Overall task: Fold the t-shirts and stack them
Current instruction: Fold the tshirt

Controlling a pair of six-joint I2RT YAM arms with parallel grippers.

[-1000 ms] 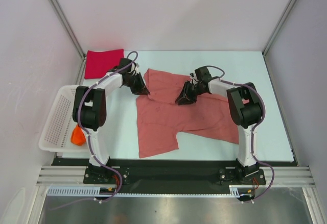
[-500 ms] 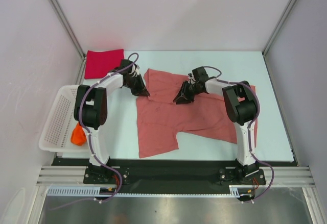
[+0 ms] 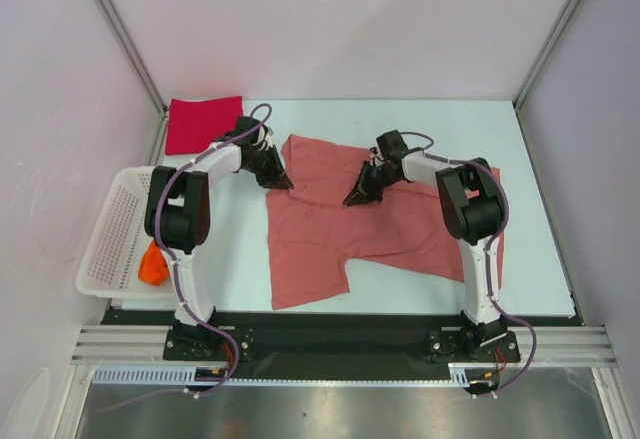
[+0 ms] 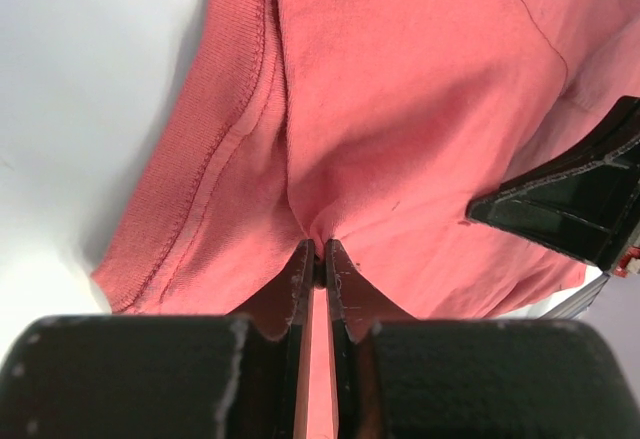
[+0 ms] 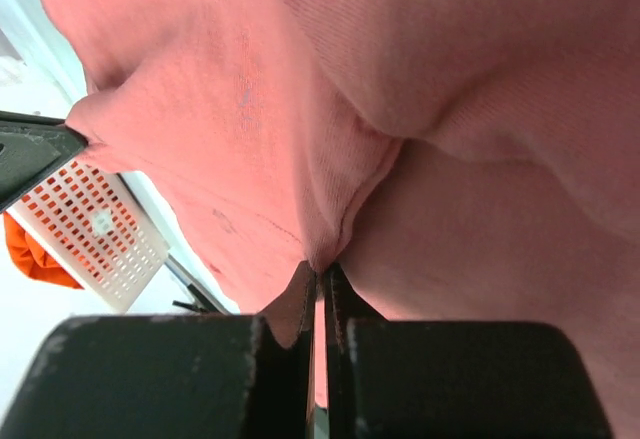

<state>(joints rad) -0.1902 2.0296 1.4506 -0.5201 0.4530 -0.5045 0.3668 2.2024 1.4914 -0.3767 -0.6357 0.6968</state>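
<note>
A salmon-pink t-shirt lies spread on the table's middle. My left gripper is shut on a pinch of its cloth at the upper left edge, and the left wrist view shows the fold between the fingertips. My right gripper is shut on a pinch of the same shirt near its upper middle, as the right wrist view shows. A folded crimson red t-shirt lies at the far left corner. An orange t-shirt is bunched in the white mesh basket.
The white mesh basket stands off the table's left edge. White walls with metal posts close in the table at the back and both sides. Bare light table surface lies at the far right and near right.
My right gripper has come down a little and closed on a pinch of the shirt. My left gripper has hardly moved.
</note>
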